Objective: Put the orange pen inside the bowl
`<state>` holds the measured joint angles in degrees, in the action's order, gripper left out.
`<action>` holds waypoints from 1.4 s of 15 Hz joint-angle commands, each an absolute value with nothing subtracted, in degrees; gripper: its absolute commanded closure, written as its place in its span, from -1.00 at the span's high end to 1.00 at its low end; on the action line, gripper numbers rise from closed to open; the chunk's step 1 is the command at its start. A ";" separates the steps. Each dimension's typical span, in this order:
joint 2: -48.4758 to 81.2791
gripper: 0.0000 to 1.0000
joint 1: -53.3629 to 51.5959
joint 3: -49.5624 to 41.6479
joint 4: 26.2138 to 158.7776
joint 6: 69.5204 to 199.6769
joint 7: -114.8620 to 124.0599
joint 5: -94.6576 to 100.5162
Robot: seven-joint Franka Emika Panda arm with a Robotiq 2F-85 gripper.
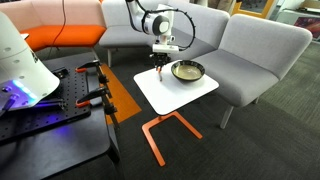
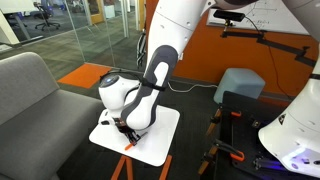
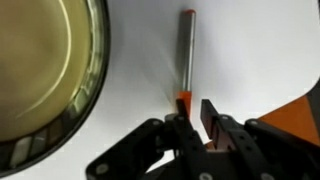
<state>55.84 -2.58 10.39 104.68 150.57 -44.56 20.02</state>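
Observation:
The orange pen (image 3: 186,55) is a thin grey stick with orange ends. It lies on the white table (image 3: 250,50) just to the right of the bowl (image 3: 50,70), which has a dark rim and a pale yellow inside. My gripper (image 3: 196,102) is down at the pen's near orange end. Its fingers are drawn almost together on that tip, and the rest of the pen points away from me. In an exterior view the gripper (image 1: 163,58) stands on the table beside the bowl (image 1: 187,71). In an exterior view the arm (image 2: 140,105) hides the bowl.
The small white table (image 1: 180,90) stands on orange legs (image 1: 160,130) in front of a grey sofa (image 1: 250,55). A black cart with clamps (image 1: 60,110) stands close by. The table's edge and the orange floor (image 3: 300,110) lie just to the right of the gripper.

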 commanded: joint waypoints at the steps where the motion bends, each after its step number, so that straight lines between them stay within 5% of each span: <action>1: 51.11 -1.00 -3.98 9.78 107.06 150.10 -39.40 20.75; 4: 48.19 -1.00 -4.30 9.74 107.57 149.64 -37.56 21.28; 6: 47.59 -0.44 -4.56 9.39 108.29 149.34 -37.33 21.61; 16: 52.31 0.98 -4.05 7.82 107.53 150.98 -37.51 21.92; 20: 55.15 0.93 -3.50 7.83 105.04 150.50 -38.15 21.54; 21: 55.74 0.50 -3.43 8.03 104.62 150.51 -38.35 21.51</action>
